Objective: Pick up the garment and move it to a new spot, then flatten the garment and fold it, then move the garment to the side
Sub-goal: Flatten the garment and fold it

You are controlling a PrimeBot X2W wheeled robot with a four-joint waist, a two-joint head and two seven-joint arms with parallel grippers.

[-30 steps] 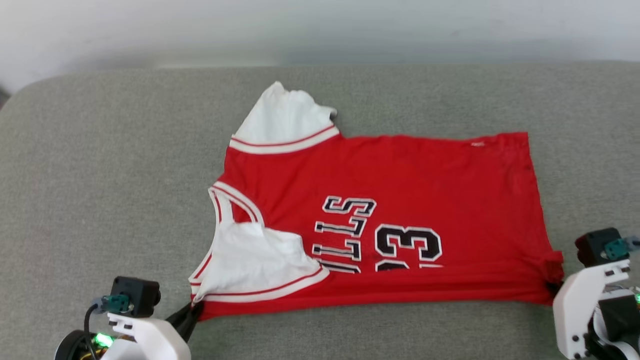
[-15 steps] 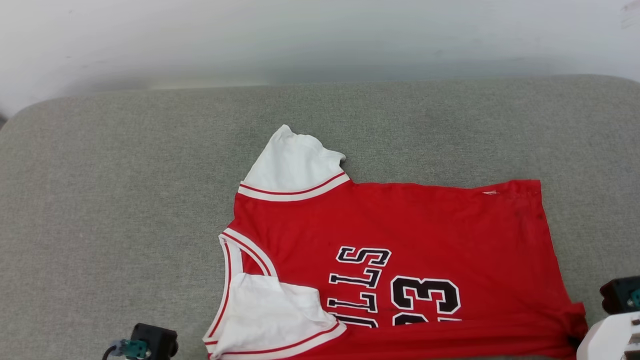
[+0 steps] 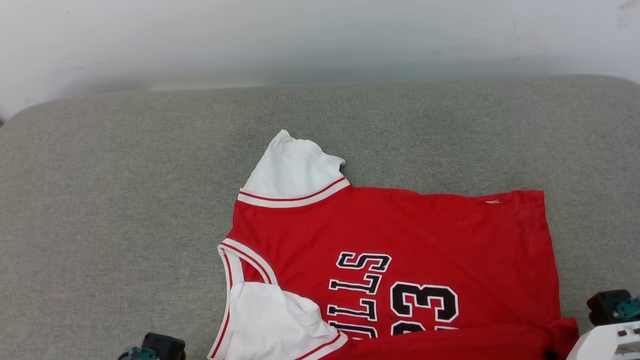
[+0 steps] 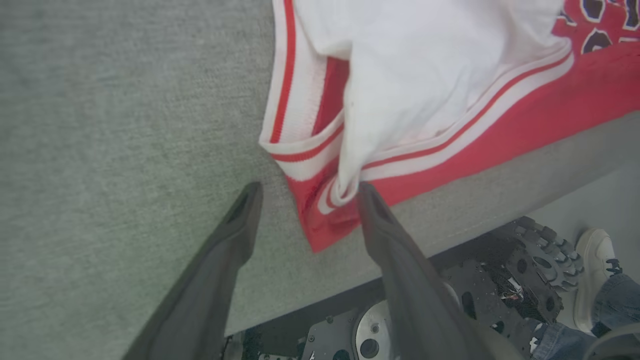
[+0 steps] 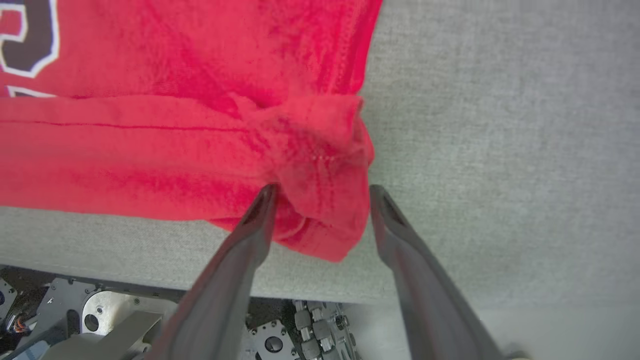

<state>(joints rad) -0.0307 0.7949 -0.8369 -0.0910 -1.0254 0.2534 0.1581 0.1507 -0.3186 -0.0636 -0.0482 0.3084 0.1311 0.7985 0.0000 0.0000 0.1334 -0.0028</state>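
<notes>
Lying spread on the grey cushion (image 3: 125, 200), the red Bulls jersey (image 3: 400, 235) sits right of centre, collar to the left and hem to the right, print up. Its near long edge is turned over in a narrow band and the near sleeve (image 3: 270, 320) lies on the chest, so flattening looks done and folding only begun. The far sleeve (image 3: 292, 167) sticks out unfolded. The left gripper (image 4: 308, 189), fingers apart, straddles the near shoulder corner (image 4: 320, 225). The right gripper (image 5: 322, 189), likewise spread, straddles the bunched hem corner (image 5: 320, 150). Further folds and the shift aside remain.
</notes>
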